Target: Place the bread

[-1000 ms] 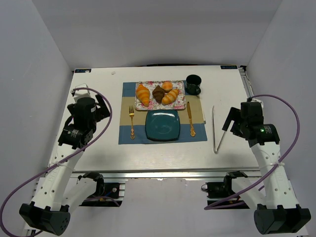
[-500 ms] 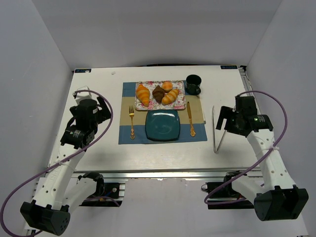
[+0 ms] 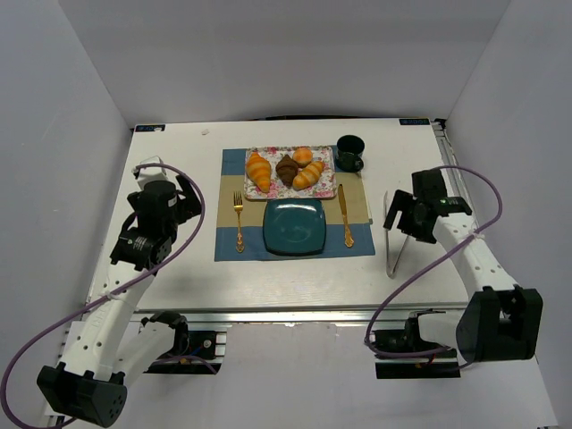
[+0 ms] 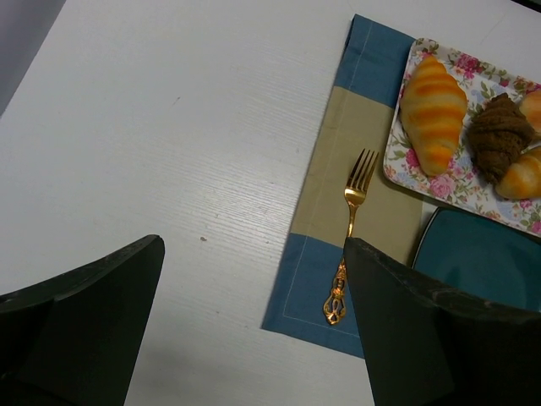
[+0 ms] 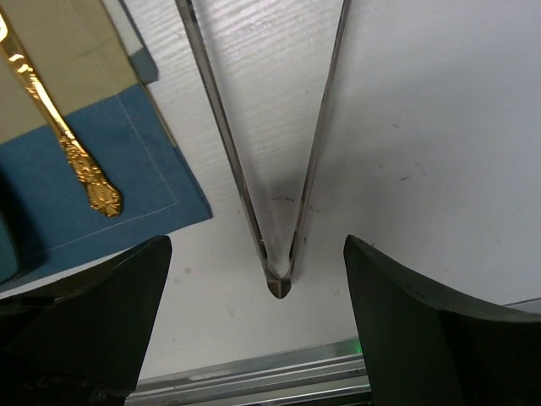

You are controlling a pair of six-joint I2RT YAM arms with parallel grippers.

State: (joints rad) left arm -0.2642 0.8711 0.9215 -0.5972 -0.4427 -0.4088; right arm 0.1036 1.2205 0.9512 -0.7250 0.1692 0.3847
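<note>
Right gripper (image 5: 256, 245) spread, apparently above tongs (image 5: 279, 275); bread (image 3: 258, 171) close together on tray (image 3: 326, 157).

White arm links (image 3: 100, 332), black joints (image 3: 150, 217), looping purple cables (image 3: 43, 332).

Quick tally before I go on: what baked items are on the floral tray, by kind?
Golden-orange croissants: 2
Chocolate-brown croissant: 1
Round orange bun: 1
Total: 4
</note>
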